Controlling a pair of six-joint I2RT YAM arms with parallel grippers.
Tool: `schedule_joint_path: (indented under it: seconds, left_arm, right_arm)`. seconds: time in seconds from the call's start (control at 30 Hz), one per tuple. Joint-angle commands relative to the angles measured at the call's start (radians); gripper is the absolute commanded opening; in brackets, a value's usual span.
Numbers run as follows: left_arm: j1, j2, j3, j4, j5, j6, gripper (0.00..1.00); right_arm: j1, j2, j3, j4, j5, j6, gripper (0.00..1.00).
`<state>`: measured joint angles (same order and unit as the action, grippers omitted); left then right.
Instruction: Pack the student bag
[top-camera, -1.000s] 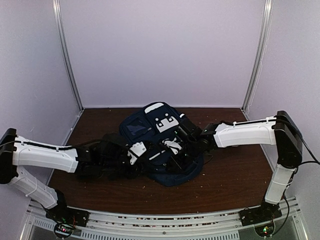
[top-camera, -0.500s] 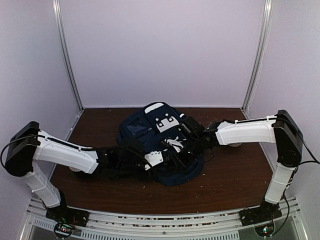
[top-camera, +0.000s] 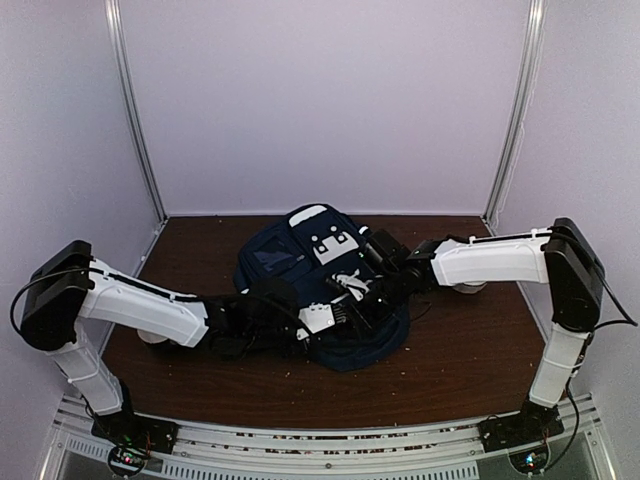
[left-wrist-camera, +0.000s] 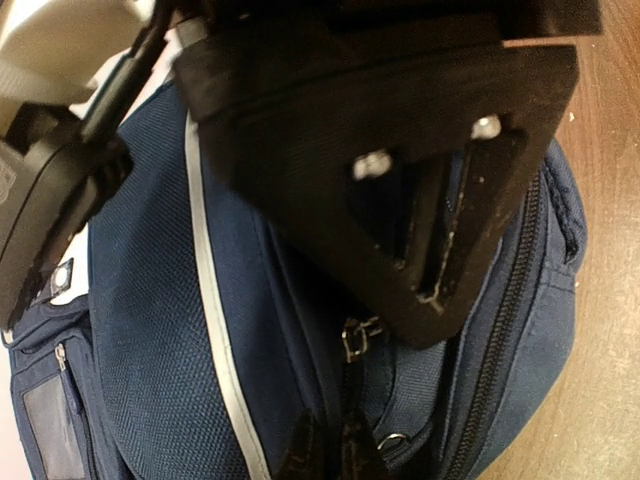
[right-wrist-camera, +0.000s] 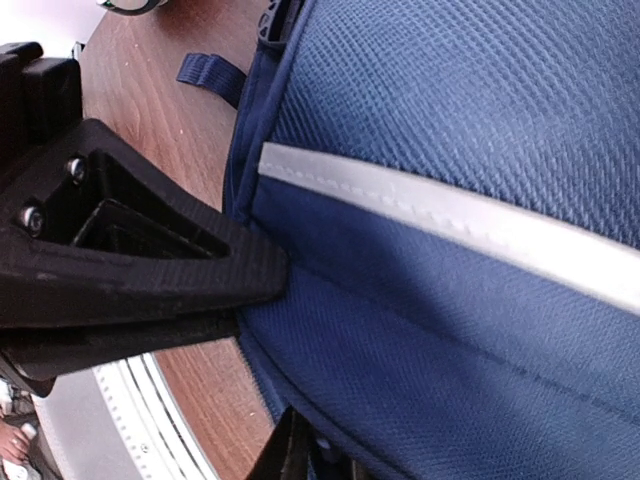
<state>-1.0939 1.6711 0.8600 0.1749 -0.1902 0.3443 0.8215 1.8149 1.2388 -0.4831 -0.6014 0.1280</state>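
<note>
The student bag (top-camera: 285, 255), navy with a white patch (top-camera: 333, 246) on its upper face, lay flat at the middle of the brown tabletop (top-camera: 460, 360). The left pincer (top-camera: 338, 318), at the end of an arm extended low from the left, sat over the bag's near half. The right pincer (top-camera: 362, 292), coming from the right, sat just beside it over the bag's middle. The left pincer was nearly shut and the right was narrow, but whether the left was clamped on fabric or the right was opening could not be told, as both were dark against dark cloth. The left wrist view showed a metal zip pull (left-wrist-camera: 354, 340) on the bag's rounded end, close above the wood. The right wrist view showed a pale grey stripe (right-wrist-camera: 450, 215) running across the blue weave.
</note>
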Motion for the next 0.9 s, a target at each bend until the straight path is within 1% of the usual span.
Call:
schedule_joint_path:
  seconds: [0.0,0.1,0.17,0.27,0.33,0.6,0.7,0.87]
  left_arm:
    - [0.006,0.010,0.032,0.030,-0.035,-0.028,0.00]
    - [0.005,0.011,0.036,0.025,-0.026,-0.041,0.00]
    - [0.006,0.012,0.036,0.022,-0.024,-0.047,0.00]
    - [0.006,0.013,0.037,0.016,-0.030,-0.051,0.00]
    - [0.006,0.015,0.040,0.011,-0.036,-0.051,0.00]
    - [0.006,-0.007,0.039,-0.024,-0.051,-0.053,0.00]
    - [0.006,-0.024,0.028,-0.032,-0.054,-0.058,0.00]
    - [0.006,-0.057,0.007,-0.059,-0.060,-0.075,0.00]
  right_arm:
    - [-0.010,0.048,0.068,-0.012,0.090,0.008,0.20]
    - [-0.010,0.064,0.079,-0.012,0.114,0.024,0.21]
    - [-0.009,0.070,0.081,-0.009,0.113,0.029,0.17]
    - [-0.009,0.058,0.071,-0.010,0.115,0.027,0.08]
    - [-0.011,0.037,0.061,-0.018,0.117,0.014,0.05]
    - [-0.057,-0.085,-0.015,-0.087,0.187,-0.094,0.02]
    - [-0.089,-0.124,-0.052,-0.106,0.236,-0.166,0.01]
    - [-0.165,-0.156,-0.108,-0.100,0.253,-0.196,0.00]
